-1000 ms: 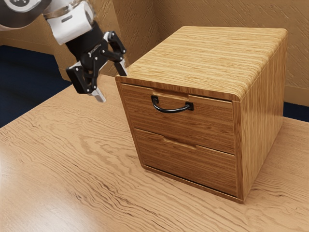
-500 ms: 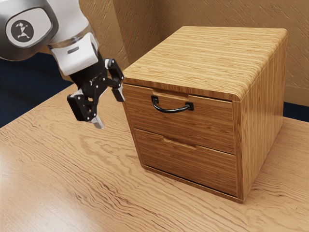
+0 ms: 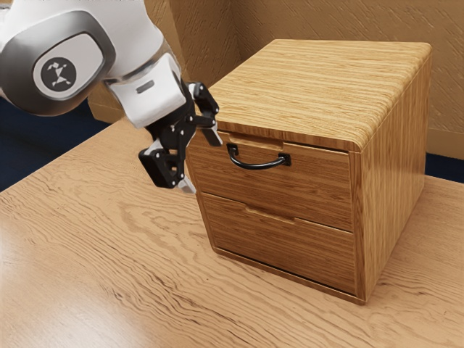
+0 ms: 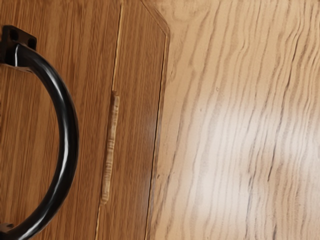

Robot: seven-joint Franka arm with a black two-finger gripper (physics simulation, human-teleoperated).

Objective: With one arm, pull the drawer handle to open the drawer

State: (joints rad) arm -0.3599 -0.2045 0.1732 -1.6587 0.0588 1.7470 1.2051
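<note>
Hovering just off the front of the cabinet [image 3: 326, 80], the end effector [image 3: 200, 160] sits at roughly 9 o'clock of the drawer handle [image 3: 257, 160] in the exterior view, level with the top drawer [image 3: 312, 185] and in front of its near corner.

Fingers spread wide. The upper fingertip [image 3: 216, 136] is close beside the handle's near mounting end; I cannot tell whether it touches. The lower fingertip [image 3: 188, 185] lies at about 7 o'clock from the upper one, near the seam between the two drawers. The handle lies outside the gap between the fingers.

Handle: a black curved bar, fixed at both ends high on the top drawer's front and bowed downward. The top drawer front sits flush with the cabinet face, so it reads as shut. The lower drawer [image 3: 290, 243], at 6 o'clock of the top one, is also flush and carries a shallow wooden lip along its upper edge.

The cabinet stands on the wood-grain tabletop [image 3: 109, 275], toward 3 o'clock in the exterior view.

Wrist view: the handle's black arc is close to the hand against the drawer front. Past it come the drawer seam, the cabinet's base edge and then the tabletop with a bright glare patch.
</note>
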